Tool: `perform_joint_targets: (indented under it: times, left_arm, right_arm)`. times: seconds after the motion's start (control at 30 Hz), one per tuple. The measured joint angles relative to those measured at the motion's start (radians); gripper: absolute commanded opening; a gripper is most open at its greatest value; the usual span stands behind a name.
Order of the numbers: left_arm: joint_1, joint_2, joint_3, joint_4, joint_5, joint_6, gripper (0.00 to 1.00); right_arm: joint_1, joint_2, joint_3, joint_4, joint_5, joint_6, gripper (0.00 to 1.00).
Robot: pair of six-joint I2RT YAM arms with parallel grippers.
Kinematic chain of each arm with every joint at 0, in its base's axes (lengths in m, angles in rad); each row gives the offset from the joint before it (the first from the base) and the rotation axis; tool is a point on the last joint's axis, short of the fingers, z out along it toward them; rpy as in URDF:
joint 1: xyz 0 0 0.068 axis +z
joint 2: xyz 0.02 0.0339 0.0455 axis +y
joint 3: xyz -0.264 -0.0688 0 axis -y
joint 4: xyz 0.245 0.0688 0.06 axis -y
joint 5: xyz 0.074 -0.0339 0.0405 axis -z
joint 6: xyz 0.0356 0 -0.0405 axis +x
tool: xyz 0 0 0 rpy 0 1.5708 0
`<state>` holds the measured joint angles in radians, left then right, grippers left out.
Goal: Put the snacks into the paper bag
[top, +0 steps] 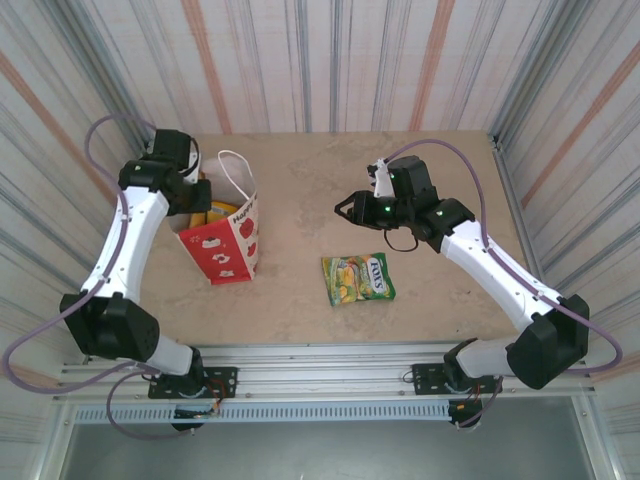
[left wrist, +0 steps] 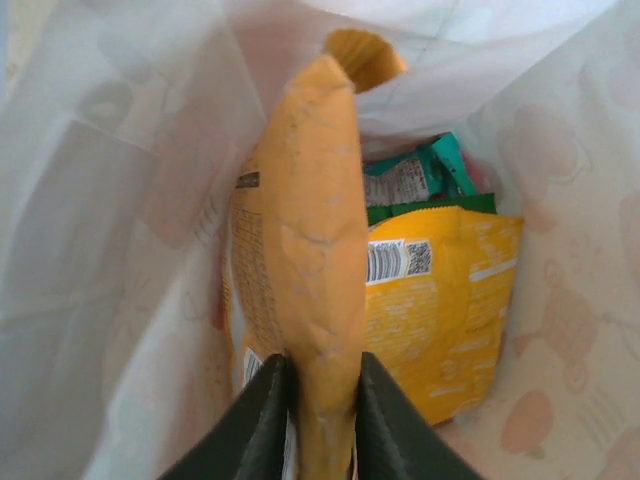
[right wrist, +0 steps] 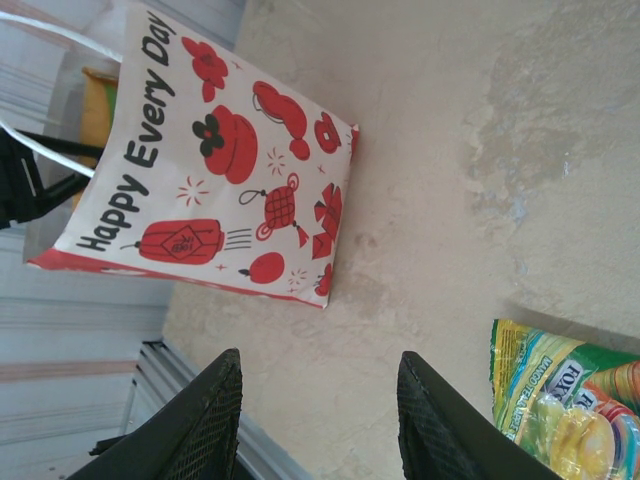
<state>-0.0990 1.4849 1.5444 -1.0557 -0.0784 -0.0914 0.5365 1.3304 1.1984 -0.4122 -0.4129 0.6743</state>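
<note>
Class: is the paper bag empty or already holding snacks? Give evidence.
Holding snacks: inside the paper bag lie a yellow packet and teal packets, and the left gripper pinches an orange packet there.

Beige table (top: 420, 320): paper bag (top: 225, 248), green packet (top: 358, 278)

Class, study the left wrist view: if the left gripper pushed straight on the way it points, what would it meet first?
Probably the yellow packet lying inside the paper bag, beyond the orange packet that the left gripper holds; depth is unclear.

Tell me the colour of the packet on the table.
Flat shiny packet: green and yellow; top external view.
</note>
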Motion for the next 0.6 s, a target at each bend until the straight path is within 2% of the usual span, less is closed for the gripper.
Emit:
perform_joint_targets:
  times: [0.13,0.37,0.6]
  left_arm:
    - [0.000,0.015,0.044,-0.040,-0.018,0.018,0.00]
    - [-0.008,0.015,0.243,-0.117,-0.097,0.060,0.00]
    - [-0.078,0.031,0.270,-0.151,-0.145,0.080,0.00]
  right_arm:
    - [0.000,0.000,0.000,0.000,0.000,0.000,0.44]
    - [0.000,0.000,0.000,0.001,-0.002,0.000,0.44]
    - [0.000,0.000,0.000,0.002,-0.006,0.003,0.44]
